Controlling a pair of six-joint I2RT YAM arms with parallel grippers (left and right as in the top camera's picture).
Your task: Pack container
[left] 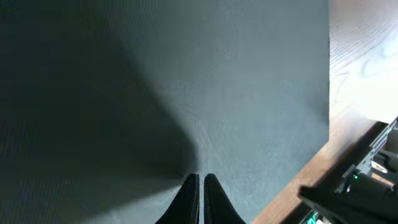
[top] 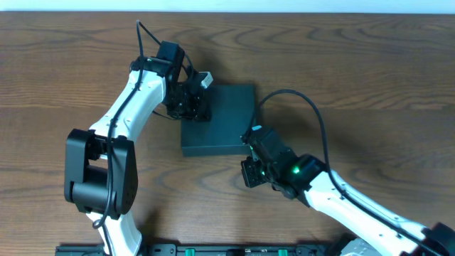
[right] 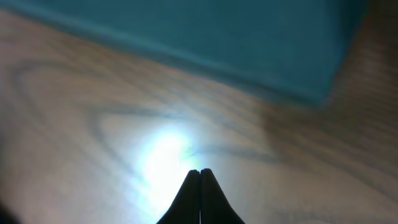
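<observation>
The container [top: 224, 117] is a dark teal square box with its lid down, lying flat in the middle of the table. My left gripper [top: 193, 107] is shut and empty, its tips [left: 200, 179] over the box's lid [left: 249, 93] at its left edge. My right gripper [top: 254, 169] is shut and empty, its tips [right: 200, 172] just above the bare wood in front of the box's near right corner. The box's side [right: 205, 37] fills the top of the right wrist view.
The wooden table [top: 370, 78] surrounds the box. The right arm's black cable [top: 313, 107] loops over the table to the right of the box. A dark rail [top: 213, 249] runs along the table's front edge.
</observation>
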